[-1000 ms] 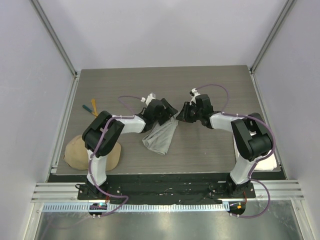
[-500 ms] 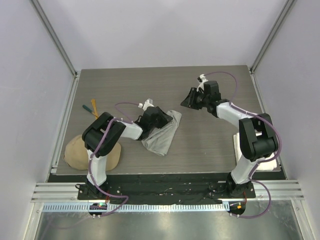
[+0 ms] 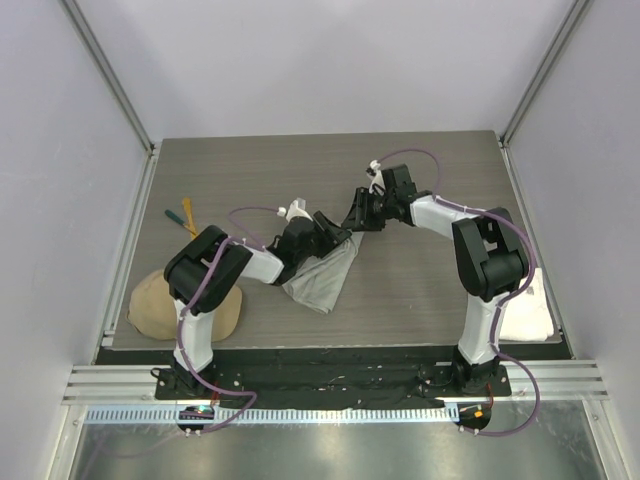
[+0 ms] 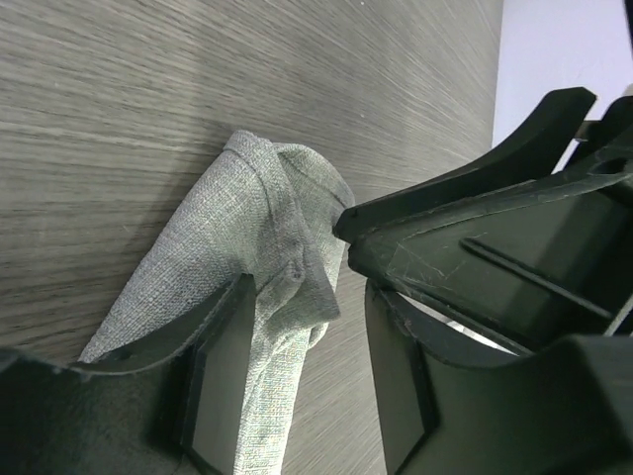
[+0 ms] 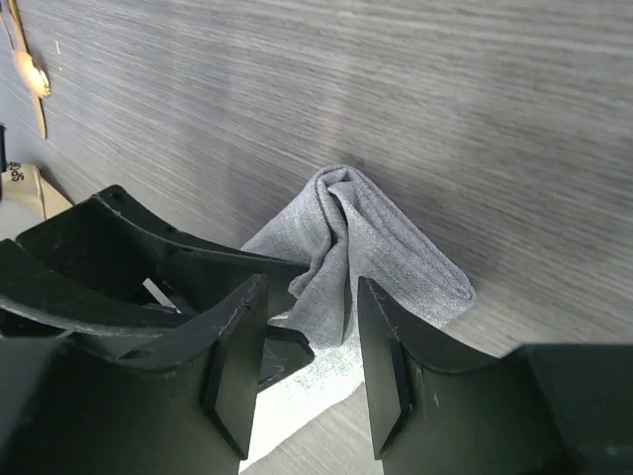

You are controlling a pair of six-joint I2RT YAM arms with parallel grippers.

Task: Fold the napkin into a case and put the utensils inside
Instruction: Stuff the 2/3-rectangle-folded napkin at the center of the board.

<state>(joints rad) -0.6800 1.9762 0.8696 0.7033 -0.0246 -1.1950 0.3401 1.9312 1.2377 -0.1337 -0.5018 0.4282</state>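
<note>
The light grey napkin [image 3: 322, 275] lies crumpled and partly folded at the table's middle. Its far corner is bunched into a raised fold [image 4: 282, 213], which also shows in the right wrist view [image 5: 361, 242]. My left gripper [image 3: 325, 233] is open over that corner, and the cloth rests against its left pad [image 4: 223, 381]. My right gripper [image 3: 357, 218] is open too, facing the left one with the fold just beyond its fingertips [image 5: 381, 346]. The utensils [image 3: 183, 215] lie at the far left edge of the table. The gold spoon [image 5: 33, 74] shows in the right wrist view.
A tan cap [image 3: 185, 303] sits at the near left corner. A thick white towel [image 3: 530, 320] lies at the near right edge, behind the right arm. Metal frame posts stand at the table's corners.
My right gripper pulled back toward the far right, then came back to the napkin's far corner, close to the left gripper. My left gripper shifted slightly along the cloth.
</note>
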